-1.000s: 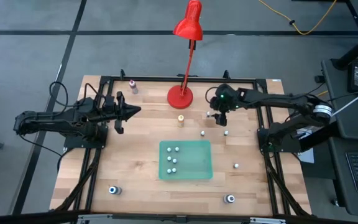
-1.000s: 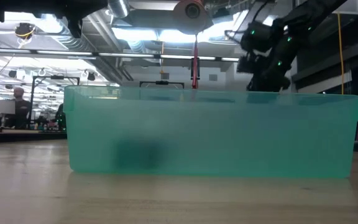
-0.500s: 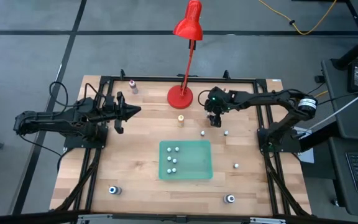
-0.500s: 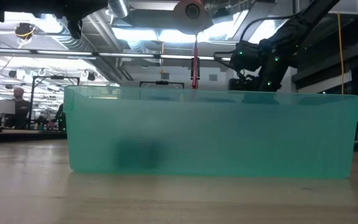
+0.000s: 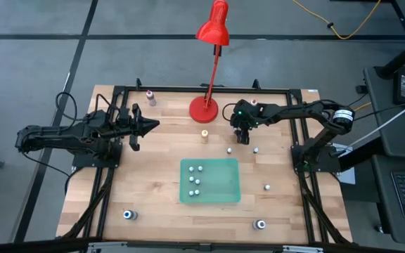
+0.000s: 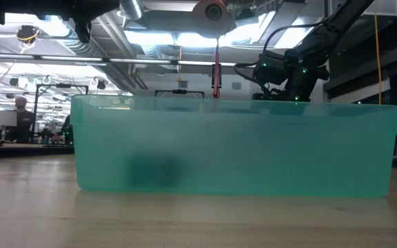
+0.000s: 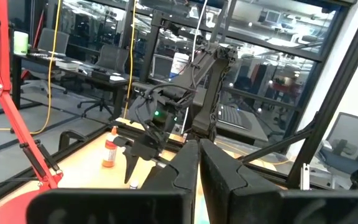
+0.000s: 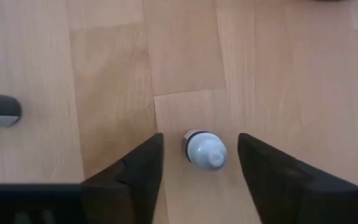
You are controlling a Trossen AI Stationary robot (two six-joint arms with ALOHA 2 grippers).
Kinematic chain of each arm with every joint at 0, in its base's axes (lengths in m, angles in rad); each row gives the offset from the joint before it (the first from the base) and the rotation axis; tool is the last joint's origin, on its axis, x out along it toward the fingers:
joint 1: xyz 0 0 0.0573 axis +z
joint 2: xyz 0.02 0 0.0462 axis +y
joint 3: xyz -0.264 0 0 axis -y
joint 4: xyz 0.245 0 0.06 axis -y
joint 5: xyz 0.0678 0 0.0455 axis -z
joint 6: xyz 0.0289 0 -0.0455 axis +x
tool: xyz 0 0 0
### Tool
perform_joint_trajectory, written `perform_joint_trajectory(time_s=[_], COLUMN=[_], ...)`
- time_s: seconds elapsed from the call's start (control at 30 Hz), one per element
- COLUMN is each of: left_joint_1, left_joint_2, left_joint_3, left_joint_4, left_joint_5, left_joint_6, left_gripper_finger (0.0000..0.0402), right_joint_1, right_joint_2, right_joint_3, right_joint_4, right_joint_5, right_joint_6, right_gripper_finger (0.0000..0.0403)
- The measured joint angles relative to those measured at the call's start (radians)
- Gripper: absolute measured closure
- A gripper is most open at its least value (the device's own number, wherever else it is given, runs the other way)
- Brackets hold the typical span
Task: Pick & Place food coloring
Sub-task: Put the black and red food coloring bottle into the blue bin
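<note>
My right gripper [image 5: 241, 135] hangs low over the table beside the red lamp's base, fingers pointing down and open. In the right wrist view a tiny whitish-capped food coloring bottle [image 8: 204, 150] stands upright on the wood between the two fingers [image 8: 143, 167], with a gap on each side. The gripper hides this bottle in the high view. Several more small bottles lie in the green tray [image 5: 225, 171]. Others stand loose on the table: an orange-topped one [image 5: 204, 135] and two white ones [image 5: 229, 150] [image 5: 255, 150]. My left gripper [image 5: 153, 125] waits shut at the table's left.
The red desk lamp's base [image 5: 204, 109] stands close on the far left of my right gripper. A pink-topped bottle [image 5: 150, 98] is at the far edge; blue-topped bottles [image 5: 129, 214] [image 5: 261, 225] are near the near edge, and a white one [image 5: 267, 187] stands right of the tray.
My right gripper has moved a little toward the table's left and come down toward the table, ending low over the small bottle beside the lamp base. The bottles and tray have stayed in place.
</note>
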Motion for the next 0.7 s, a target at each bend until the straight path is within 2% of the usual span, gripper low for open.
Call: perform_joint_trajectory(time_s=[0.37, 0.57, 0.7], left_joint_1=[0.0, 0.0, 0.0], left_joint_2=[0.0, 0.0, 0.0], left_joint_3=[0.0, 0.0, 0.0], left_joint_4=[0.0, 0.0, 0.0], left_joint_5=[0.0, 0.0, 0.0], left_joint_6=[0.0, 0.0, 0.0], left_gripper_finger=[0.039, 0.0385, 0.0385], right_joint_1=[0.0, 0.021, 0.056], right_joint_2=[-0.007, -0.092, -0.178], right_joint_3=[0.0, 0.0, 0.048], right_joint_4=[-0.007, -0.055, -0.182], right_joint_5=[-0.069, -0.086, -0.079], right_joint_6=[0.056, 0.104, 0.102], right_gripper_finger=[0.0336, 0.0336, 0.0326])
